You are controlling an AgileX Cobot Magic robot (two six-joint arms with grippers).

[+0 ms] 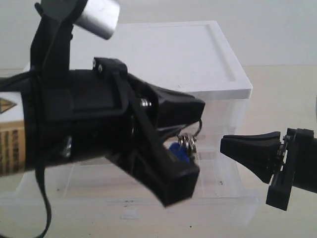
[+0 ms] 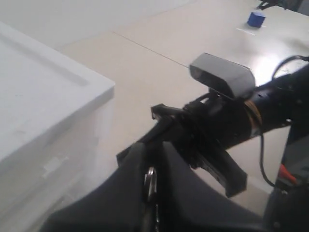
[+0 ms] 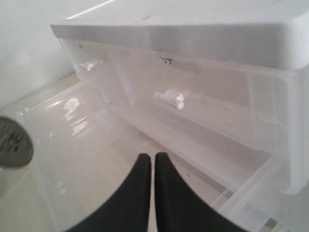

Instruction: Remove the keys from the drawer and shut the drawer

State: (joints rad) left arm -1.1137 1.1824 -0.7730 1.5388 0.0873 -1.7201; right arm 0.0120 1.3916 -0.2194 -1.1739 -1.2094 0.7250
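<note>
In the exterior view my left gripper (image 1: 190, 146) fills the foreground above the pulled-out clear plastic drawer (image 1: 233, 198). It is shut on the keys (image 1: 184, 148): a silver ring and a blue tag show between its black fingers. The left wrist view has the metal ring of the keys (image 2: 150, 180) pinched in the left gripper (image 2: 155, 150). My right gripper (image 1: 224, 145) hovers to the right of the keys, shut and holding nothing. In the right wrist view the right gripper (image 3: 154, 157) points over the open drawer's floor (image 3: 96, 159).
The drawer belongs to a clear cabinet with a white top (image 1: 173, 54). Small white handles (image 3: 170, 98) show on its front. A grey round disc (image 3: 12, 143) sits at the right wrist view's edge. A small blue object (image 2: 256, 18) stands far off on the beige table. The right arm (image 2: 227, 121) is close beside the left gripper.
</note>
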